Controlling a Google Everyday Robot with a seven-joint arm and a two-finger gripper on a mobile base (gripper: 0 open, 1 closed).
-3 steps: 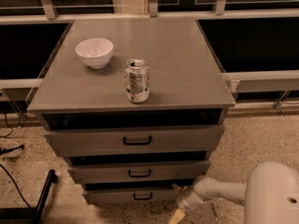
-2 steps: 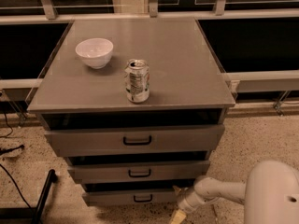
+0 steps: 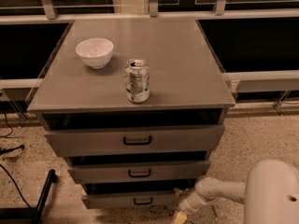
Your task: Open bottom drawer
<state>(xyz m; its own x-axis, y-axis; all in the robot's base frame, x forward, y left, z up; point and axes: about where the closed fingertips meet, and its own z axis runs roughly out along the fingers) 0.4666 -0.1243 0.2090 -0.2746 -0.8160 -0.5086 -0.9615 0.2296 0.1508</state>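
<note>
Fingers (image 3: 179, 216) on the gripper (image 3: 179, 218) are spread: one shows as a pale yellow stub cut off by the lower edge of the view, the other at the right end of the bottom drawer. That gripper sits low, close to the floor (image 3: 261, 134), just beside the right end of the bottom drawer (image 3: 112, 200); whether it touches the drawer I cannot tell. It caps a smooth white arm (image 3: 219, 189), a round tube with a ribbed-looking wrist, which runs back to a bulky, rounded white shell (image 3: 273, 192) at the lower right.

The bottom drawer is the lowest of three flat grey fronts in the cabinet (image 3: 187, 73), with a thin black loop handle (image 3: 143, 200) at its centre and a dark gap above it. Above it come the middle drawer (image 3: 107, 173) and the top drawer (image 3: 187, 139), each with the same kind of black loop and a shadowed slot over it.

On the cabinet's smooth, faintly shiny grey slab stand a round white bowl (image 3: 95, 52) near the back left and a dented metal can (image 3: 138, 80) upright nearer the front, well apart from each other.

The floor is speckled beige stone. At the left, black cables (image 3: 9, 148) lie on it, and a black bar (image 3: 44, 195) slants down near the cabinet. Pale metal rails (image 3: 261, 76) and dark panes run behind.
</note>
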